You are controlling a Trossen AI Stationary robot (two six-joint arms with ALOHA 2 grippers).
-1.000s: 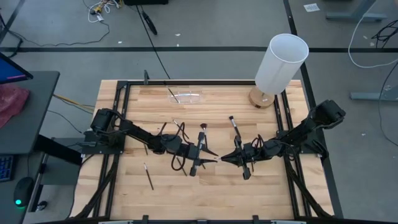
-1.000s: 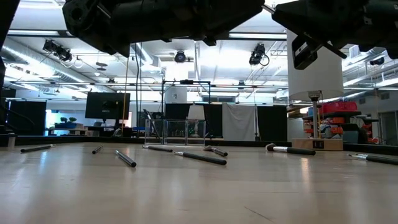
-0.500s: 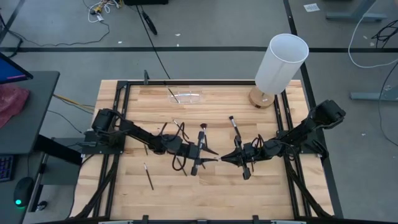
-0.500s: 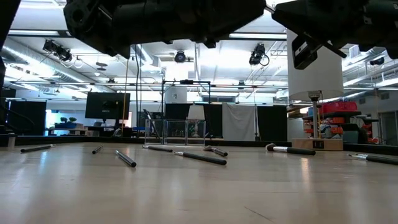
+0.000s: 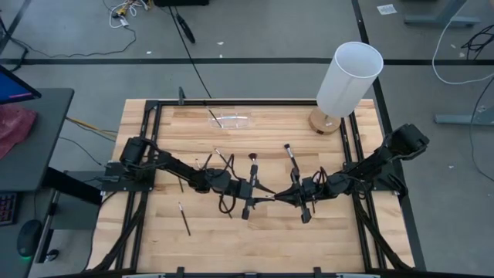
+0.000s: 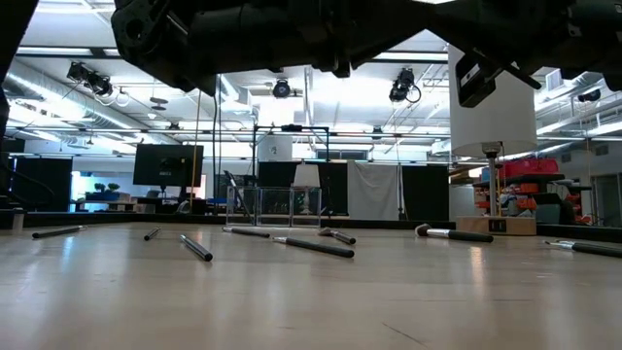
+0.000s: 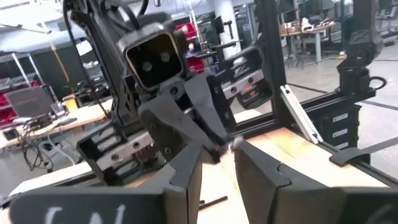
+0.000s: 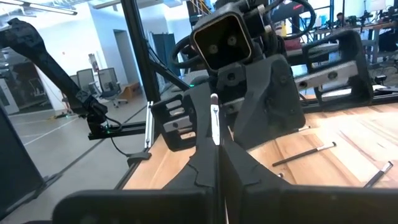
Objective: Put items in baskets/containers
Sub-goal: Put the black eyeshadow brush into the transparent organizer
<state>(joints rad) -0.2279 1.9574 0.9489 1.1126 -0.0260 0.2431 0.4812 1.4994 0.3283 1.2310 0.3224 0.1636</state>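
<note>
Both arms are meeting nose to nose over the middle of the bench [image 5: 324,232]. The right claw [image 5: 283,196] is pinched shut on a slim makeup brush [image 8: 214,121], which is standing up between its fingers in the right wrist view with the bristle tip pointing toward the other arm. The left claw [image 5: 258,192] is facing it, its fingers [image 7: 186,171] parted by a narrow gap, and the bristle tip of the held brush [image 7: 235,143] is sitting just ahead of that gap; whether the fingers are touching it cannot be told.

Other brushes are lying loose on the wood: one with a reddish tuft [image 5: 252,162] beyond the left claw, one pale-tipped [image 5: 290,155] beyond the right claw, and a thin dark one [image 5: 184,218] near the front left. The clear organiser box [image 5: 231,120] is sitting at the far edge of the bench, well apart from both claws, with one brush lying in it. A tall white cylinder [image 5: 349,77] is standing at the far right corner
</note>
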